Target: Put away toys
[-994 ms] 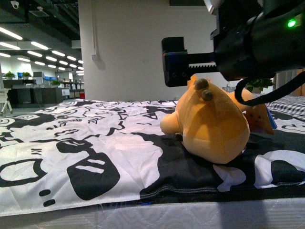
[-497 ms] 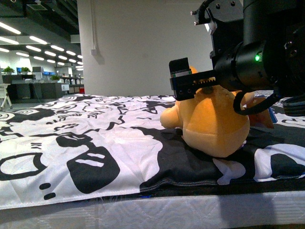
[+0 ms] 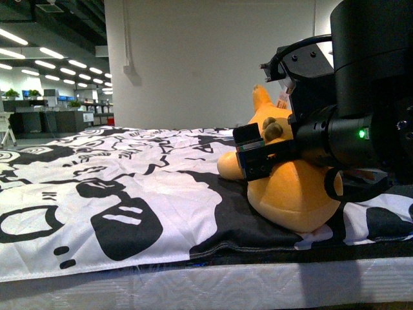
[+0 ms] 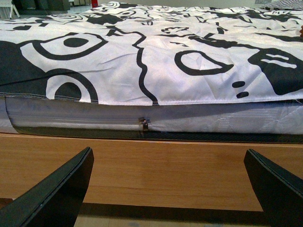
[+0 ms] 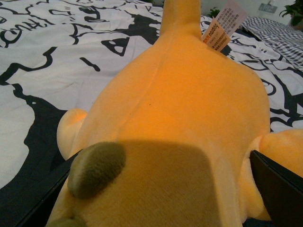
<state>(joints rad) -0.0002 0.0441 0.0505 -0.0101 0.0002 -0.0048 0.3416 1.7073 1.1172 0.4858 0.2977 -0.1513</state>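
Front view — item 1, plush toy (image 3: 290, 194): orange-yellow, rounded, lying on its side on the black-and-white bedspread (image 3: 129, 194). It sits at about 3 o'clock from the view's centre, near the bed's front edge, with a pointed ear up at 12 o'clock.

Item 2, right claw (image 3: 264, 155): spread, astride the toy's upper body. One finger shows on the toy's 9 o'clock flank; the other is hidden behind the plush.

Right wrist view: both dark fingers flank the body and the toy fills the gap between them. Contact cannot be told. The toy's long axis appears to run straight out from the wrist, along the claw's reach, toward the paper tag (image 5: 225, 23) at the far end.

Item 3, left claw (image 4: 165, 194): spread and empty, low down facing the mattress (image 4: 142, 113) and wooden bed frame (image 4: 165, 165) — well away from the toy.

Judgement: the right arm is the nearer. Closing across the toy's short width is what the grasp calls for, and soft plush may bulge or slip.
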